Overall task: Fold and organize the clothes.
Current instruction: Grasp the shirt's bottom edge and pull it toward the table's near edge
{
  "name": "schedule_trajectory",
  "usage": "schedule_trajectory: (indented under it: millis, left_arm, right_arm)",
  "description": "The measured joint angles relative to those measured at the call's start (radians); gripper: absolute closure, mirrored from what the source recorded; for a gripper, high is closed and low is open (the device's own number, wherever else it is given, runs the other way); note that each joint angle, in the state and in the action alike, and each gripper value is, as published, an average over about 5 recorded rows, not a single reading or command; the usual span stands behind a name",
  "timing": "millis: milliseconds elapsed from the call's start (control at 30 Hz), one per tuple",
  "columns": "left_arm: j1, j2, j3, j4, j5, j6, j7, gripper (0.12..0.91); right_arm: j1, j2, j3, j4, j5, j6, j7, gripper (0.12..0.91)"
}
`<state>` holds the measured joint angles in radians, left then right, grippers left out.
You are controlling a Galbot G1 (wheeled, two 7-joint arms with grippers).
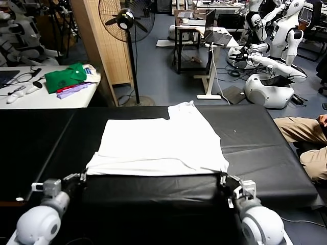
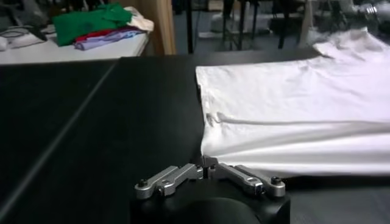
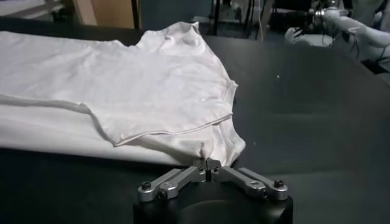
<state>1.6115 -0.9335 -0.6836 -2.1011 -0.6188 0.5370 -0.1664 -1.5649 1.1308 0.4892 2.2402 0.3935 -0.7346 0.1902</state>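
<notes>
The white short-sleeved cotton T-shirt lies flat, plain side up, on the black padded table. It sits about midway across the table, its near hem running parallel to the table's near edge. One sleeve projects toward the far edge.

The left gripper sits at the shirt's near left corner. In the left wrist view its jaws are closed, the tips meeting at the white hem, apparently pinching the corner fabric. The right gripper sits at the near right corner. In the right wrist view its jaws are likewise closed, with a small tuck of white cloth rising into the tips.

Governing relation: the shirt's body extends away from both sets of jaws, toward the far edge of the table. The near hem, its long axis, spans from one gripper to the other. Neither arm is closer; each stands at its own corner, level along the hem.

Judgement: the step in hand is a two-corner grasp of the near hem. A fold would need both corners to travel together, up and over toward the far side. Unequal travel would likely skew the hem line.

Off the table's far left corner, a green garment and a purple cloth rest on a white side table, well apart from the work.
</notes>
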Motion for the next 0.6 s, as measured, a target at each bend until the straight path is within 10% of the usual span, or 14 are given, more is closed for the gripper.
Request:
schedule_trajectory:
  millis: [300,600]
  left_arm:
    - [0.121,-0.003,-0.049,-0.068,-0.014,0.051,0.0,0.9]
    - [0.133,-0.032,-0.06,-0.128,0.037,0.178,-0.09,0.514]
  right_arm:
    - [-0.032,-0.005,0.012,0.033,-0.021,-0.002,-0.043,0.872]
    - [-0.062,-0.033,0.067,0.128,0.049,-0.002,-0.053,0.413]
